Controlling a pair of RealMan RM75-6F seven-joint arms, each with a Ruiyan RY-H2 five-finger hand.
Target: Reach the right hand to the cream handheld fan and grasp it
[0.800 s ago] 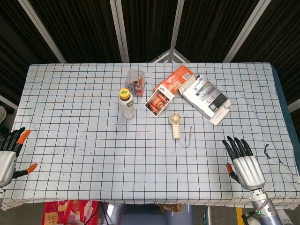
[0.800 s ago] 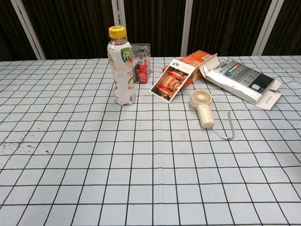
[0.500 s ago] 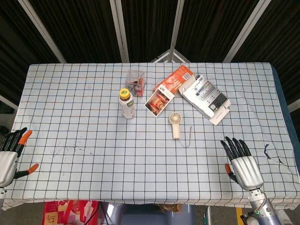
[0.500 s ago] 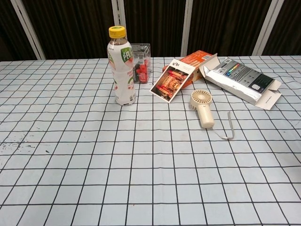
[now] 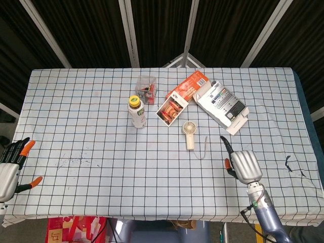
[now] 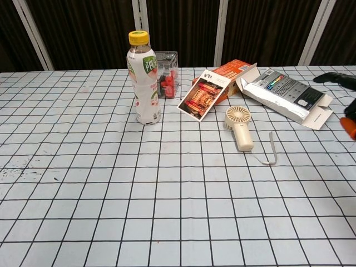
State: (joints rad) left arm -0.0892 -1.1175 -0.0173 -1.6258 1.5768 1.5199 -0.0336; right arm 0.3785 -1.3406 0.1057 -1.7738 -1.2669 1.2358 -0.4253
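Note:
The cream handheld fan [image 5: 189, 134] lies flat on the checked tablecloth near the middle, round head toward the far side, a grey wrist loop [image 5: 204, 150] trailing from its handle; it also shows in the chest view as the fan [image 6: 240, 127]. My right hand [image 5: 242, 165] hovers to the right of and nearer than the fan, apart from it, holding nothing, fingers apart; its fingertips [image 6: 338, 78] just enter the chest view at the right edge. My left hand [image 5: 10, 168] sits at the table's near left corner, open and empty.
A yellow-capped drink bottle [image 5: 136, 111] stands left of the fan. A clear box [image 5: 147, 88], an orange snack box [image 5: 180, 95] and an open grey-white carton [image 5: 223, 105] lie behind it. The cloth's right part carries a dark mark [image 5: 292, 165].
My right hand has lifted and moved left and forward toward the fan, its fingertips now entering the chest view. The left hand has barely shifted.

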